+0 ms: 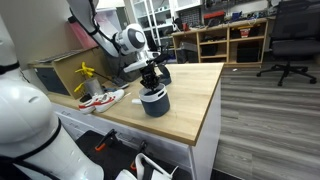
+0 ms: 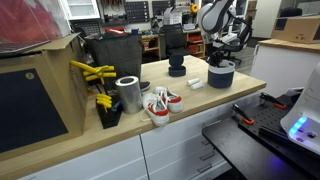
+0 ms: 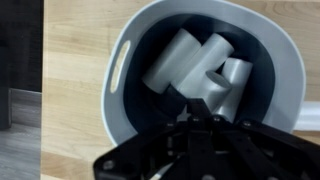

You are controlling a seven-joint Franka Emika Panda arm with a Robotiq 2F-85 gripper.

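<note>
I have the arm straight down over the dark grey plastic bin with a pale rim [image 1: 155, 102], which stands on the light wooden table [image 1: 195, 105], well in from its edges. In both exterior views the gripper [image 2: 222, 57] hangs at the bin's mouth. In the wrist view the gripper [image 3: 205, 103] reaches in among the pale grey cylinders [image 3: 180, 60], which lie heaped and tilted against one another on the bin's dark floor.

The fingers are drawn right together. The nearest cylinder sits just at their tips, but they are not closed around it.

I judge the cylinders to be light, stiff and smooth-skinned, so they would roll or squirt sideways under an off-centre squeeze. The surest hold looks to be across the middle of one body, with the fingers square to its long axis. The uppermost one is the best pick, since its neighbours lean on those beneath.

The bin itself looks light and thin-walled, and it may slide on the table if I push on its rim. It has a slot handle cut near the rim [image 3: 120, 65].

A pair of red and white shoes [image 2: 160, 103] and a shiny metal canister [image 2: 128, 93] stand well apart from the bin, further along the table. A small black object [image 2: 176, 68] stands near it.
</note>
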